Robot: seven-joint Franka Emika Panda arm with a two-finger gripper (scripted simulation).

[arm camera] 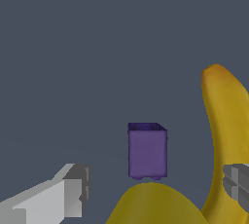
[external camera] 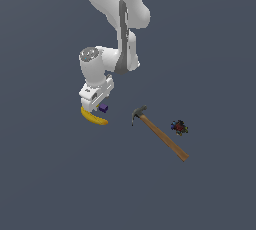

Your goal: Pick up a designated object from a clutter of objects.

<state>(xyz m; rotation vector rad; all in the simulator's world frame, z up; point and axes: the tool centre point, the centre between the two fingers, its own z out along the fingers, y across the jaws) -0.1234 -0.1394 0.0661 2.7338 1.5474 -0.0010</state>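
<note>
gripper (arm camera: 155, 189) low over the purple cube (arm camera: 147, 151)
its jaws stand wide, straddling the cube so a close would catch it, but the banana (arm camera: 223, 130) crowds one finger.

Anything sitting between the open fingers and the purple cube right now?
Yes: in the wrist view the purple cube lies in the gap of the gripper, a yellow object right up against its lower edge; the banana curves alongside, apparently under one finger.

A: What is hidden in the exterior view?
B: The gripper (external camera: 96, 108) covers part of the banana (external camera: 95, 118); the multicoloured lump (external camera: 179, 127) is too small to identify.
A: And the wrist view?
B: The frame edge cuts off the banana (arm camera: 223, 121) and both fingers (arm camera: 73, 189).
</note>
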